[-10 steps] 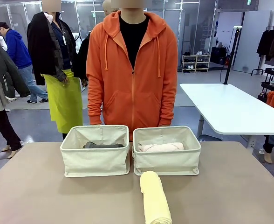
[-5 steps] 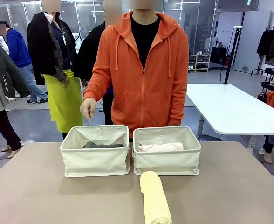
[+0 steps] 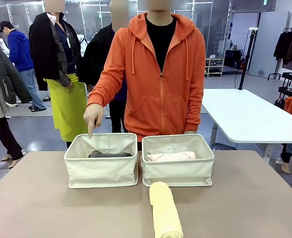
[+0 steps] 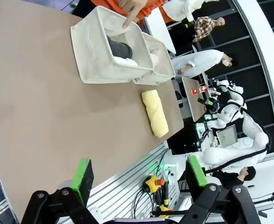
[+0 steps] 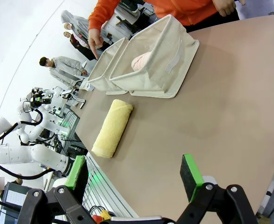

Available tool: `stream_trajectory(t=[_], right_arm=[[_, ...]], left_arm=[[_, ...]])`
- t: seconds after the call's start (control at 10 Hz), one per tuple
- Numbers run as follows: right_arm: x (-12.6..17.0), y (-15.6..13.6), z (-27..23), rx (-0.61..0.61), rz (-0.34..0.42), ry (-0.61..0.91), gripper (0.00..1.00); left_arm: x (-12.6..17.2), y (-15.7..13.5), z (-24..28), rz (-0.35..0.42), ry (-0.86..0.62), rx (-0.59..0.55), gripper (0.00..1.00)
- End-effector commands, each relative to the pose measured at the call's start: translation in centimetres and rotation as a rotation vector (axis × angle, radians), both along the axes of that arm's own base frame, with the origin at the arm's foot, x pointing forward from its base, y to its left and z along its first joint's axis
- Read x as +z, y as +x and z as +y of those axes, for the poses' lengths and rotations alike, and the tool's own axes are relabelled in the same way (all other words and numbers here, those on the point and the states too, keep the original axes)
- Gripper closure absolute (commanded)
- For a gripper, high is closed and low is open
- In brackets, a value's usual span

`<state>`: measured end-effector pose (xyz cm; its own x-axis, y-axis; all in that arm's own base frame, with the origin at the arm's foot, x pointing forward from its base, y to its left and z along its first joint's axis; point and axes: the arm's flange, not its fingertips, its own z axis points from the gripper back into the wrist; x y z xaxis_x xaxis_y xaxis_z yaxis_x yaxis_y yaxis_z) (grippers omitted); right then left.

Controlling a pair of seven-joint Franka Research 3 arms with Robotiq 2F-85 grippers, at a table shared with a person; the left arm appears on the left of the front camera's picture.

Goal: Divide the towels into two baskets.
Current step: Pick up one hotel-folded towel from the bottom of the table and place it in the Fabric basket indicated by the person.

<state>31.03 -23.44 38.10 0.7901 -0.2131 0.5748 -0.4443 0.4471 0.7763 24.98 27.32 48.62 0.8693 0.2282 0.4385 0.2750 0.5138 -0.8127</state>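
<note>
While the person's hand [image 3: 93, 116] points into the left cream canvas basket [image 3: 102, 161], both tools [image 4: 136, 175] [image 5: 136, 173] hang wide open, empty; grasp the pale yellow rolled towel [image 3: 165, 209], lying on the worktop [image 3: 36, 208] before the right basket [image 3: 178, 159], mid-length.

Worktop [image 3: 36, 208]: flat, matte brown, spanning the lower half of the front frame. Directly on it: two cream canvas baskets side by side, touching, at frame centre, the left basket [image 3: 102, 171] and the right basket [image 3: 178, 173]; one pale yellow rolled towel [image 3: 165, 210] lying lengthwise just below the right basket, lower centre.
</note>
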Motion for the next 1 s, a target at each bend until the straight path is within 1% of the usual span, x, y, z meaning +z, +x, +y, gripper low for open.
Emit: stream_trajectory(t=[0.0, 0.1, 0.2, 0.3, 0.5, 0.6, 0.7, 0.8, 0.9], right_arm=[[0.0, 0.0, 0.0, 0.0, 0.0, 0.0, 0.0], [0.4, 0.8, 1.3, 0.058, 0.01, -0.029, 0.0], [0.9, 1.6, 3.0, 0.123, -0.006, -0.074, 0.0], [1.1, 2.5, 5.1, 0.19, -0.007, -0.081, 0.0], [0.7, 5.5, 12.3, 0.344, 0.02, -0.14, 0.0], [0.1, 6.8, 16.3, 0.4, 0.038, -0.158, 0.0], [-1.1, 7.8, 21.7, 0.402, 0.06, -0.268, 0.0], [-1.8, 7.9, 24.9, 0.457, 0.072, -0.286, 0.0], [-2.1, 8.1, 28.0, 0.441, 0.066, -0.316, 0.0]], left_arm=[[0.5, -0.1, 0.2, 0.01, -0.007, -0.003, 0.0], [0.5, -0.1, 0.2, 0.01, -0.007, -0.003, 0.0], [0.5, -0.1, 0.2, 0.01, -0.007, -0.003, 0.0], [0.5, -0.1, 0.2, 0.01, -0.007, -0.003, 0.0], [0.5, -0.1, 0.2, 0.01, -0.007, -0.003, 0.0], [0.5, -0.1, 0.2, 0.01, -0.007, -0.003, 0.0], [0.5, -0.1, 0.2, 0.01, -0.007, -0.003, 0.0], [0.5, -0.1, 0.2, 0.01, -0.007, -0.003, 0.0], [0.5, -0.1, 0.2, 0.01, -0.007, -0.003, 0.0]])
